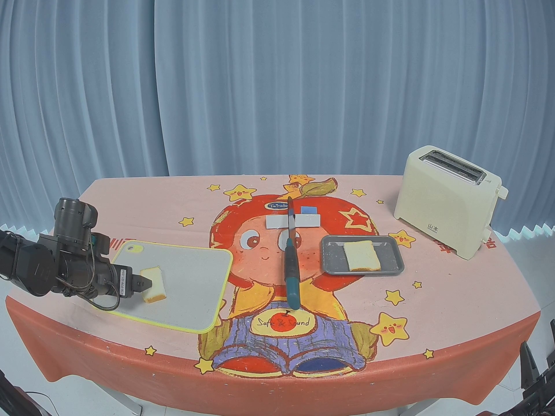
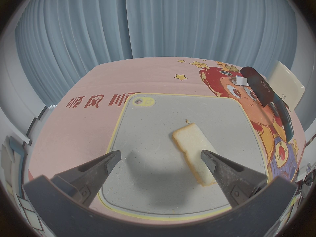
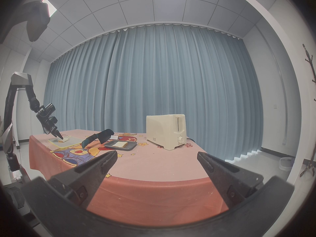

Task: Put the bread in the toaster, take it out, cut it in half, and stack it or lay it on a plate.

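On the cutting board [image 2: 158, 116], bread half [image 2: 192, 148] beside wide-open, empty left hand [image 2: 160, 155].

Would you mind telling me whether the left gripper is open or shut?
Open: the left gripper's fingers stand wide apart over the cutting board, clamping nothing.

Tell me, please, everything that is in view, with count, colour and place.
board bread half: 1, pale with a brown crust, on the cutting board
tray bread half: 1, pale, in the tray
cutting board: 1, grey with a yellow edge, on the table's left
tray: 1, grey, right of centre
knife: 1, teal handle and dark blade, between board and tray
toaster: 1, cream, far right
tablecloth: 1, pink with a cartoon print
curtain: blue, behind the table
left gripper: open, at the board bread half
right gripper: open, off the table's right side
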